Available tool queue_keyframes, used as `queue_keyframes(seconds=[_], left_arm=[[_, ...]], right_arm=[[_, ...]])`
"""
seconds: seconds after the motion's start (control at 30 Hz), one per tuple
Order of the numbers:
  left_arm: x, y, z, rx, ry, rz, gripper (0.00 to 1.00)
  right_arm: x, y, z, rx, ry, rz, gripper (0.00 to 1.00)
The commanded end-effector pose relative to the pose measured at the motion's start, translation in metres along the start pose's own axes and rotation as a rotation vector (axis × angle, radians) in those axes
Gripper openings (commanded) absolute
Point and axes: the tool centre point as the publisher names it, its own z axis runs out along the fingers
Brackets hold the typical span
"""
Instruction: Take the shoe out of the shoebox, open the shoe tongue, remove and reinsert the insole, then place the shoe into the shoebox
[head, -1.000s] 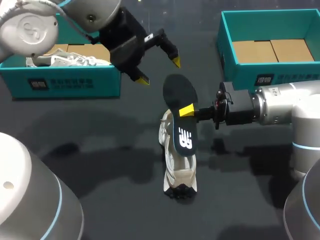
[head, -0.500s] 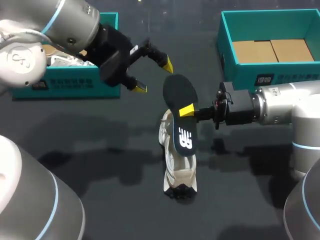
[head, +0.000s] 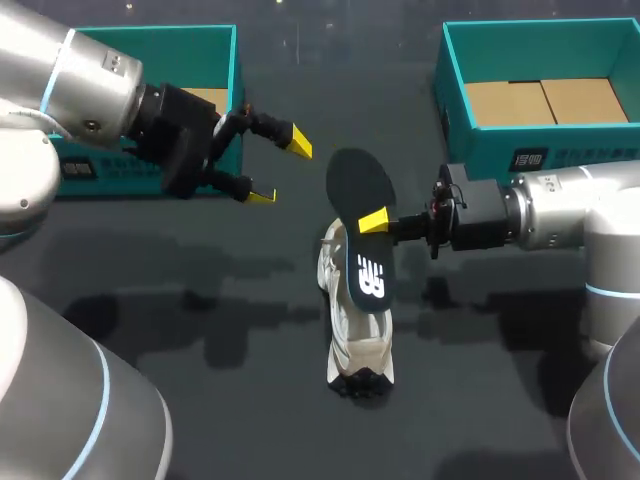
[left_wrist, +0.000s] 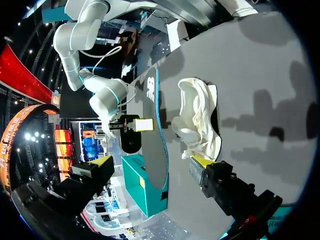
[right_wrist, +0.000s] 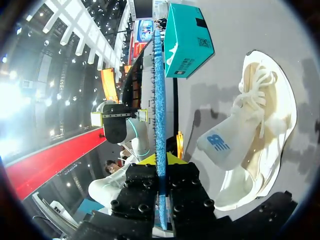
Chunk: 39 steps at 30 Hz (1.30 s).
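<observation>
Black insole (head: 356, 190) — above white shoe (head: 346, 335).

- The black flat insole (head: 358, 215) covers part of the white mesh sneaker (head: 352, 345) in the head view; its left side and lower end show.
- Only one yellow tip of my right gripper (head: 372, 221) shows there; the other finger is behind the insole.
- My left arm (head: 90, 85) hides most of the teal cardboard shoebox (head: 215, 45) at the tabletop's far left corner, so I cannot tell its contents.
- The second teal shoebox (head: 540, 50), at the far right corner, is cut off by the picture's edge.
- In my left wrist view the insole hides part of it.
</observation>
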Motion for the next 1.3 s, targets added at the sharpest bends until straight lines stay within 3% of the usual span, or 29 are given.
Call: queue_keyframes(seconds=[0.03,0.3,0.33,0.67,1.07,1.3], left_arm=[[0.004,-0.003,0.002,-0.007,-0.093,0.003,1.00],[0.018,-0.005,0.022,-0.057,-0.172,-0.014,1.00],[0.020,-0.004,0.022,-0.030,-0.208,-0.013,1.00],[0.020,-0.004,0.022,-0.030,-0.208,-0.013,1.00],[0.027,-0.003,0.051,-0.059,-0.335,-0.104,1.00],[0.026,-0.001,0.053,-0.043,-0.358,-0.116,1.00]], right_arm=[[0.000,-0.001,0.001,0.000,-0.003,0.000,0.00],[0.000,-0.001,0.001,0.000,-0.003,0.000,0.00],[0.000,-0.001,0.001,0.000,-0.003,0.000,0.00],[0.000,-0.001,0.001,0.000,-0.003,0.000,0.00],[0.000,0.001,0.012,0.015,0.054,-0.012,0.00],[0.001,0.001,0.015,0.026,0.059,-0.017,0.00]])
